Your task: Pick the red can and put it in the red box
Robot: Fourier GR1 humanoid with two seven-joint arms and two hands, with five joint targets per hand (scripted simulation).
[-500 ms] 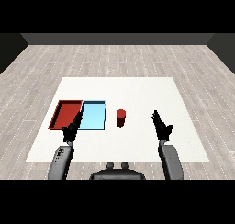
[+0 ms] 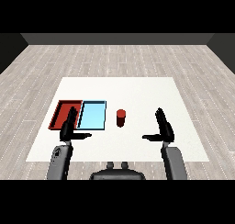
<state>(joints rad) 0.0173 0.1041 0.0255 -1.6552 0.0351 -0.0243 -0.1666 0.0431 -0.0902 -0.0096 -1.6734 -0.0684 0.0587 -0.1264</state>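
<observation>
A small red can (image 2: 120, 118) stands upright on the white table, just right of the light blue tray (image 2: 92, 114). The red tray (image 2: 62, 114) lies at the left, touching the blue one. My right hand (image 2: 163, 127) hovers right of the can and a little nearer to me, fingers straight and thumb pointing inward, holding nothing. My left hand (image 2: 69, 127) is raised over the near edge of the two trays, fingers straight, partly covering the red tray's near right corner. Neither hand touches the can.
The white table (image 2: 137, 92) stretches well beyond the trays to the back and right. Grey plank floor surrounds it. Both grey forearms come in from the lower corners.
Both hands have turned, thumbs swinging inward, and moved slightly outward. The can and trays have not moved.
</observation>
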